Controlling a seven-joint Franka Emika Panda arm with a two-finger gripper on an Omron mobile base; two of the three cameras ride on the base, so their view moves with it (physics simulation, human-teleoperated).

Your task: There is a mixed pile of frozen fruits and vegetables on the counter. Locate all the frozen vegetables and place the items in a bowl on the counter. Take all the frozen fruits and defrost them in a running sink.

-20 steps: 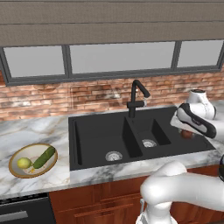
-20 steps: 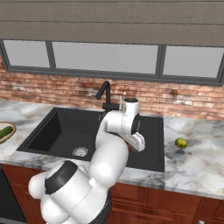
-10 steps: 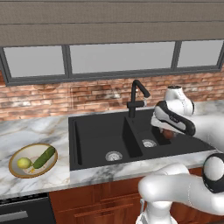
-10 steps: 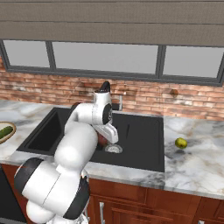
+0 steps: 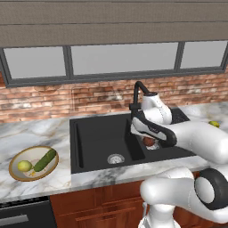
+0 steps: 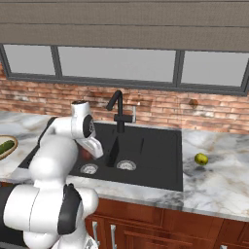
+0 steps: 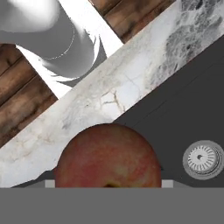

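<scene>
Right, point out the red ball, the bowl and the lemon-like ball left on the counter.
red ball [image 7: 108, 155], hand view, front face.
bowl [image 5: 14, 161], left base view, left rim.
lemon-like ball [image 6: 201, 158], right base view, its middle.

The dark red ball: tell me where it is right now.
The dark red ball sits in the gripper, held over the black sink. In the left base view it peeks out under the hand, above the right basin near the divider, below the tap.

Red ball [image 7: 107, 156] cut off at six o'clock, hiding the fingertips; arm covers most of it [image 5: 148, 141].
</scene>
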